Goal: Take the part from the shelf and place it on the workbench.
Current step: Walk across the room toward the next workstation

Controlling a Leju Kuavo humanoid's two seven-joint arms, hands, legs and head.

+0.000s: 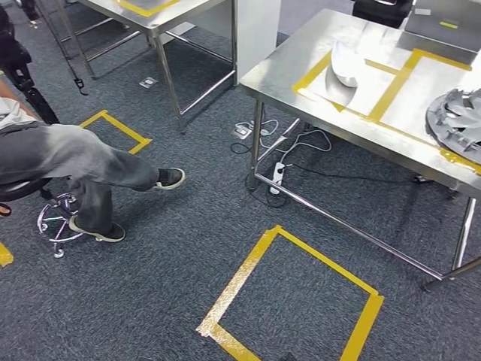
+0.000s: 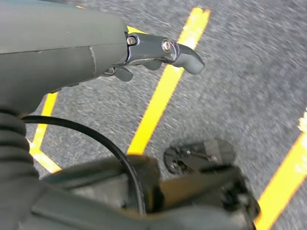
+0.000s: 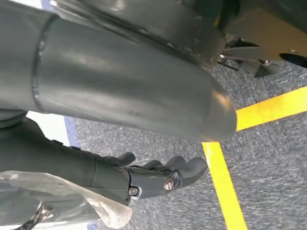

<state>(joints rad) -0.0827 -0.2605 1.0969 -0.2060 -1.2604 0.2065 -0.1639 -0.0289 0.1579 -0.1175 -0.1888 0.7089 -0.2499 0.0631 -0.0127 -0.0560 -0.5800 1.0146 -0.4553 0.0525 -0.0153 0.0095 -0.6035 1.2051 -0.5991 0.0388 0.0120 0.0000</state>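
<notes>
White curved shell-shaped part (image 1: 346,64) at 1 o'clock in the head view, lying on the stainless-steel bench (image 1: 283,75), inside a rectangle of yellow tape (image 1: 391,92) marked on the bench top. Further along the same bench, at 3 o'clock, touching the tape line: grey round toothed metal piece (image 1: 455,122), cut off by the picture edge. In the right wrist view, right robot hand (image 3: 145,179) with dark fingers stretched out close together over the carpet; pale thin sheet-like piece (image 3: 72,203) lying against its underside, impossible to tell whether gripped or merely beside it. In the left wrist view, left robot hand (image 2: 119,52) stretched out and slack, nothing in it, hanging above grey carpet and yellow floor lines. Under the bench, near the centre of the head view: white power strip (image 1: 277,174) with tangled cables. On the dark grey carpet (image 1: 170,286) at 6 o'clock: square outline of yellow floor tape (image 1: 249,271). At 9 o'clock: seated person's grey-trousered legs (image 1: 74,162) with dark shoes, above a chrome chair base (image 1: 54,224). At 11 o'clock: second steel bench (image 1: 164,16), well apart from the first.
</notes>
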